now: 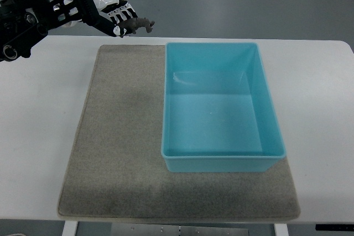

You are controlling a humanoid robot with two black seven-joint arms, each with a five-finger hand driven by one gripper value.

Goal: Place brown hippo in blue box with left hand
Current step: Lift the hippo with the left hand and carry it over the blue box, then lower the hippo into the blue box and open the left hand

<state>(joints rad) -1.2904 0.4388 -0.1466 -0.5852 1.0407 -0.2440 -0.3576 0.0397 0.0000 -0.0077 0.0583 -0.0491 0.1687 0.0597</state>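
**Ana:** Nearest the lens was the front edge of the grey mat [110,153], lying flat on the white bench [44,136]. What sat on it?

**Ben:** Only the blue box [221,161], on the mat's right half and holding nothing. It lay below and to the right of the fingers [117,21], well apart from them.

**Ana:** And the brown hippo [139,24]?

**Ben:** Clamped in the left hand [105,14], sticking out past the fingertips to their right. It hung over the bench's far edge, just beyond the mat's far corner and short of the box's far left corner.

**Ana:** How should the carry have gone?

**Ben:** I judged it best to keep the fingers closed, travel right and toward the camera until the toy stood over the middle of the box floor, clear of the rim, then lower and only then spread the fingers. Releasing near the wall risked a bounce outside.

**Ana:** Any brands or writing?

**Ben:** None that I could read, on box, mat or hand. The right hand was out of sight.
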